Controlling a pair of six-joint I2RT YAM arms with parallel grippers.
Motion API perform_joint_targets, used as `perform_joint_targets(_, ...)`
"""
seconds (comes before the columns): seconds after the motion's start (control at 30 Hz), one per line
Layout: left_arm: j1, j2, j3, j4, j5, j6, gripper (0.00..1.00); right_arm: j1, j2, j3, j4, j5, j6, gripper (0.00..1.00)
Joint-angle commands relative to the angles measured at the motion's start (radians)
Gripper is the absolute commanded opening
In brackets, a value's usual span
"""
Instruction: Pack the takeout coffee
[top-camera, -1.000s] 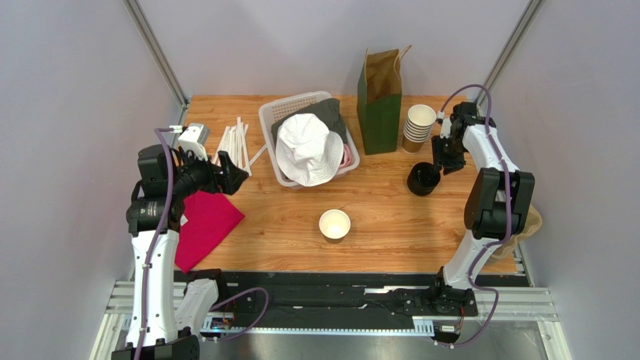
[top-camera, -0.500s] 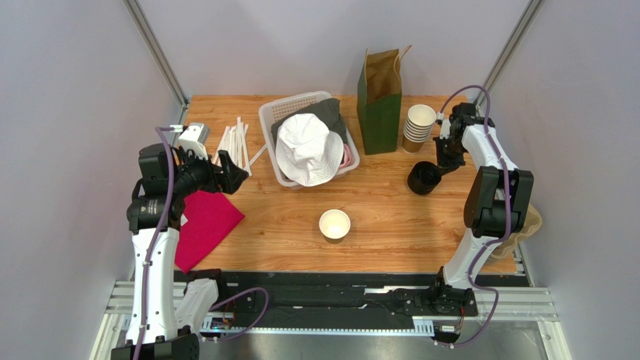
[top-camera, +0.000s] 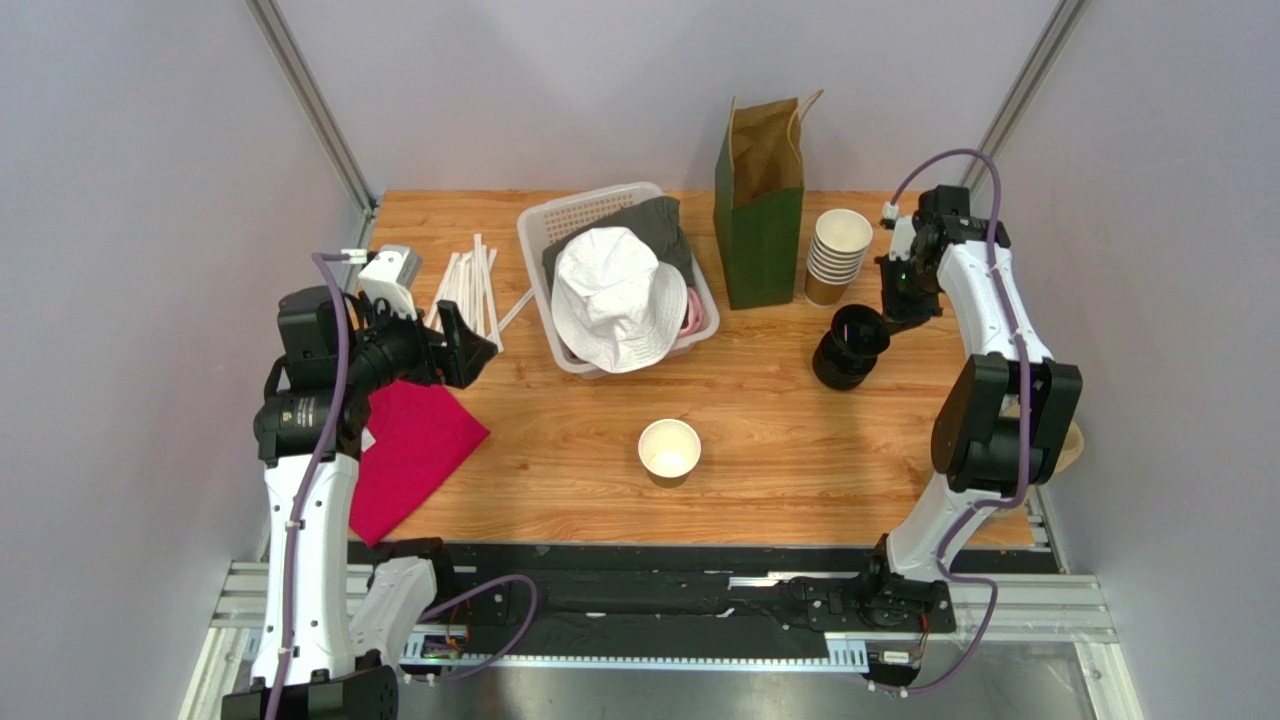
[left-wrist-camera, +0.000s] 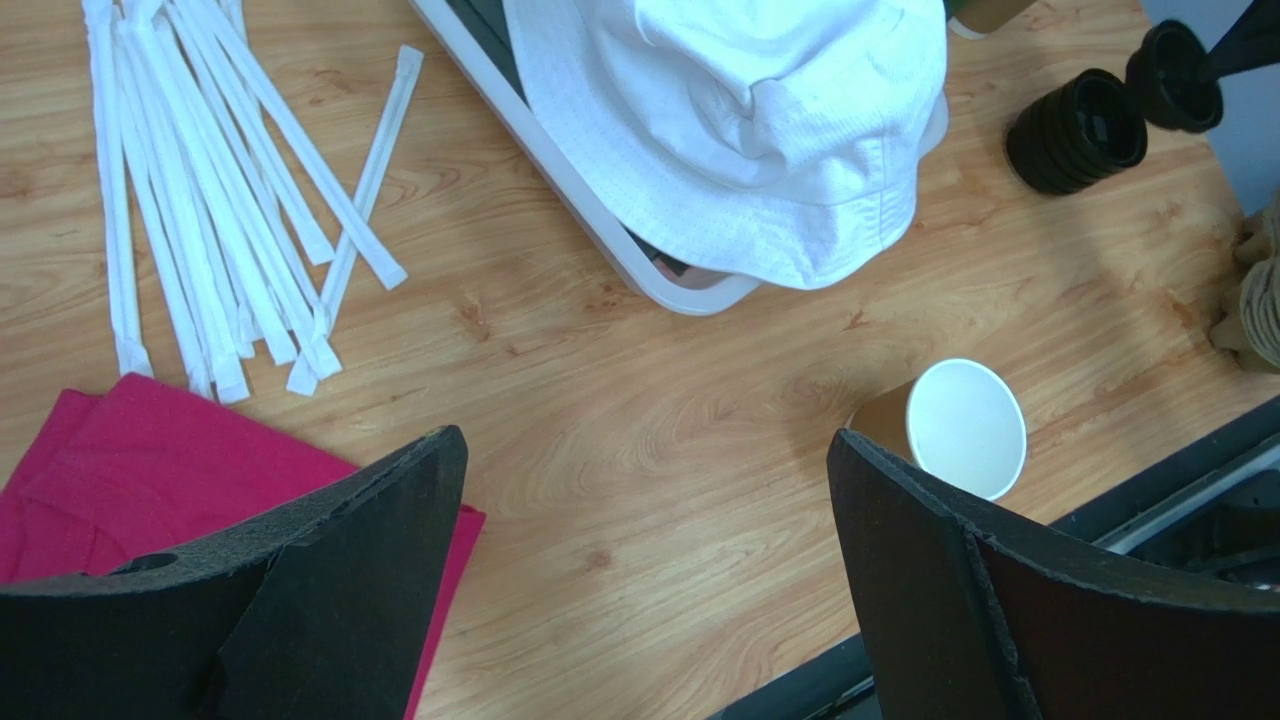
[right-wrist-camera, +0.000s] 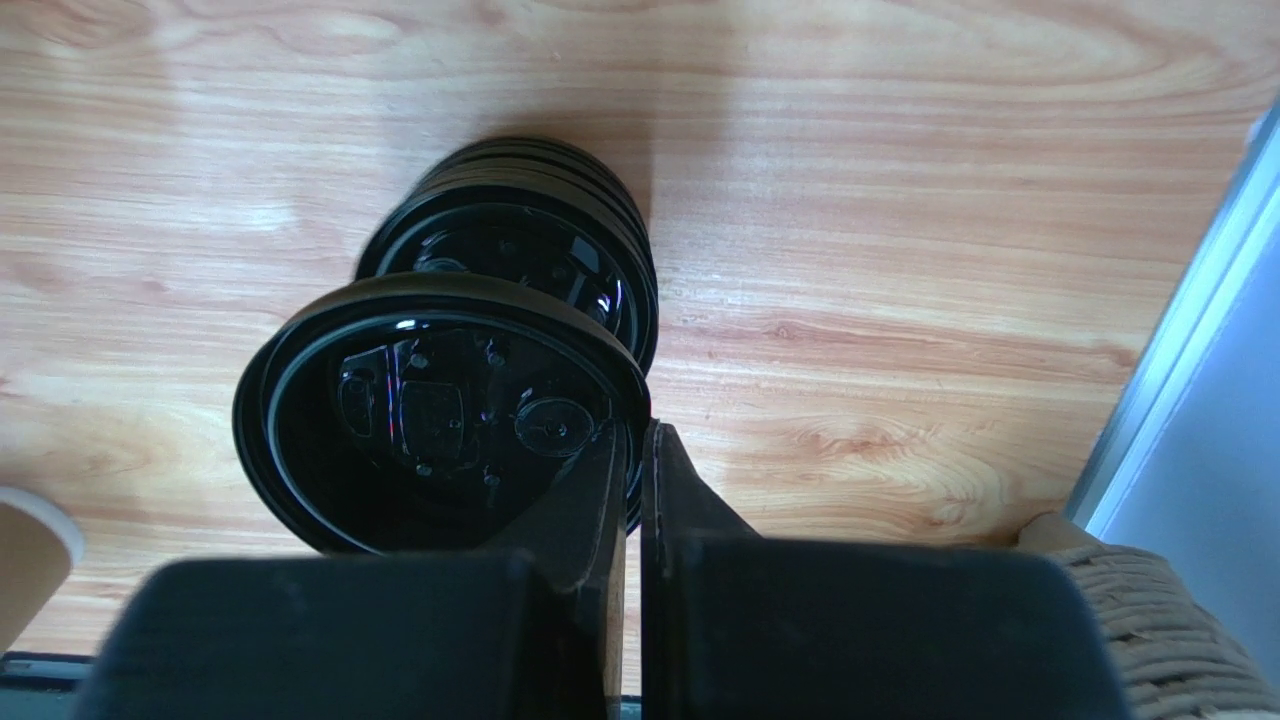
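Note:
A small brown paper cup (top-camera: 669, 449), white inside and without a lid, stands upright near the table's front middle. It also shows in the left wrist view (left-wrist-camera: 962, 428). My right gripper (top-camera: 888, 311) is shut on the rim of one black lid (top-camera: 861, 324) and holds it just above the pile of black lids (top-camera: 837, 365). In the right wrist view the held lid (right-wrist-camera: 436, 428) hangs in front of the pile (right-wrist-camera: 519, 225), pinched at its edge by the gripper (right-wrist-camera: 639, 450). My left gripper (top-camera: 478, 348) is open and empty above the table's left side (left-wrist-camera: 643, 450).
A green paper bag (top-camera: 760, 195) stands open at the back, with a stack of lidless brown cups (top-camera: 836, 252) to its right. A white basket (top-camera: 534, 233) holds a white hat (top-camera: 616, 300). Wrapped straws (top-camera: 473, 285) and a red cloth (top-camera: 409, 450) lie at the left.
My right gripper has risen and drawn back slightly, lifting one black lid off the pile. The left arm and the cup have not moved.

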Motion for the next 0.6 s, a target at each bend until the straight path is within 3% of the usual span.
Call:
perform_joint_targets(0.0,-0.001,-0.011,0.053,0.004,0.059,0.060,0.99,-0.005,-0.104,0.092,-0.077,-0.087,-0.026,0.00)
perform_joint_targets(0.1,-0.025,-0.032,0.123,-0.068,0.263,0.242,0.99,-0.004,-0.188,0.134,-0.140,-0.251,-0.031,0.00)
perform_joint_targets(0.17,-0.108,-0.066,0.162,-0.129,0.286,0.349,0.99,0.016,-0.268,0.111,-0.165,-0.386,-0.028,0.00)
perform_joint_targets(0.37,-0.413,-0.065,0.216,-0.153,0.098,0.617,0.99,0.147,-0.411,-0.032,-0.217,-0.690,0.006,0.00)
perform_joint_targets(0.5,-0.758,-0.017,0.231,-0.139,-0.120,0.816,0.95,0.286,-0.456,-0.145,-0.206,-0.868,0.013,0.00)
perform_joint_targets(0.57,-0.855,-0.016,0.211,-0.044,-0.194,0.833,0.94,0.305,-0.467,-0.179,-0.206,-0.952,0.015,0.00)
